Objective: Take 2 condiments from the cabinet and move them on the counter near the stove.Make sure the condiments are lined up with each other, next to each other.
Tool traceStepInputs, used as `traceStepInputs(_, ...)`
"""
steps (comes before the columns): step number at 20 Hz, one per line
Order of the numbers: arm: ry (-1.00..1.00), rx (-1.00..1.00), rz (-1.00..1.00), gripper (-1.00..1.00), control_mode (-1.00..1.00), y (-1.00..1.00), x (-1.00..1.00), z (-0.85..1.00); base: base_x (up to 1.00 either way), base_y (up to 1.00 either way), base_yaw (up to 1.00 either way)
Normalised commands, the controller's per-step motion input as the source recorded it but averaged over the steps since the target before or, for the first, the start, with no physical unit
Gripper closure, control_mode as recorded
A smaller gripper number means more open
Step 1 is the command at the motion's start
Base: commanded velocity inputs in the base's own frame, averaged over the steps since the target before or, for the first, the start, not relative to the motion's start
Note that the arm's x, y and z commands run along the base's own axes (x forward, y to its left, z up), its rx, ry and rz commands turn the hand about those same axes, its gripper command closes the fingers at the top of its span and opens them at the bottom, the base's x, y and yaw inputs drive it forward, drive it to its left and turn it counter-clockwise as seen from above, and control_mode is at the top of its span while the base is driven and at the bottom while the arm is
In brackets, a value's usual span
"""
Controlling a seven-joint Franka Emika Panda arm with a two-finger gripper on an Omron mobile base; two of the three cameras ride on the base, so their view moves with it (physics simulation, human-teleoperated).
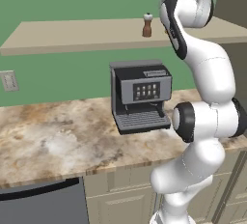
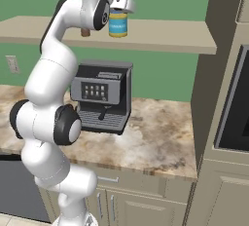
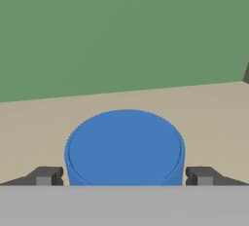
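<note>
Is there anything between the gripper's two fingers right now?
Yes. In the hand view the blue jar sits between the open gripper's fingers, one on each side of its lid, on the tan shelf.

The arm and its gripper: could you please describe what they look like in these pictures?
The arm is made of glossy white, rounded segments with black bands and round black caps at the joints. No loose cables or markings show. The gripper has two small, blocky dark grey finger tips with lighter grey faces.
</note>
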Motion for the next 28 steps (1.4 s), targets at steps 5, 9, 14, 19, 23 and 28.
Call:
traceStepInputs(5, 0.00, 0.00, 0.00, 1.00, -1.00, 0.00, 0.12, -0.08, 0.00, 0.00, 0.00)
traceStepInputs(9, 0.00, 0.00, 0.00, 1.00, -1.00, 0.00, 0.11, 0.00, 0.00, 0.00, 0.00)
traceStepInputs(14, 0.00, 0.00, 0.00, 1.00, -1.00, 0.00, 0.00, 0.00, 0.00, 0.00, 0.00)
traceStepInputs(19, -0.02, 0.00, 0.00, 1.00, -1.00, 0.00, -0.28, 0.00, 0.00, 0.00, 0.00)
traceStepInputs(23, -0.17, 0.00, 0.00, 1.00, -1.00, 0.00, -0.98, 0.01, 0.00, 0.00, 0.00)
traceStepInputs(28, -0.23, 0.00, 0.00, 1.00, -1.00, 0.00, -1.00, 0.01, 0.00, 0.00, 0.00)
